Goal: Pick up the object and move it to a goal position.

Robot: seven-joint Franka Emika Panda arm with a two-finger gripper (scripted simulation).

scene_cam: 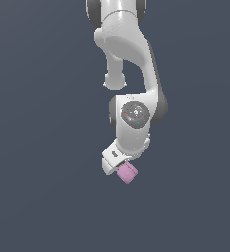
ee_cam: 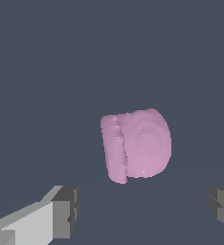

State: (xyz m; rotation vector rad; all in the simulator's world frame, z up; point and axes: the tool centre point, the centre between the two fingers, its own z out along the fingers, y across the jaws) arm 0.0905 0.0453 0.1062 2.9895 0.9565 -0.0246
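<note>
White Panda gripper (scene_cam: pixel 118 165) jaws spread wide, holding nothing: wrist view shows dark finger pads (ee_cam: pixel 68 210) well apart, with the small pink matte lumpy rounded object (ee_cam: pixel 135 145) ahead between them, untouched. Exterior view: object (scene_cam: pixel 127 173) just beside the gripper tip. No counter edges visible.

objects: 1 pink object (ee_cam: pixel 137 146) (lumpy) | arms: 1 | gripper (ee_cam: pixel 142 210): 1

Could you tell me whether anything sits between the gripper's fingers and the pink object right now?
Nothing visible does. In the wrist view the pink object lies ahead of the open fingers, with only bare grey surface between. No goal marker is visible.
</note>
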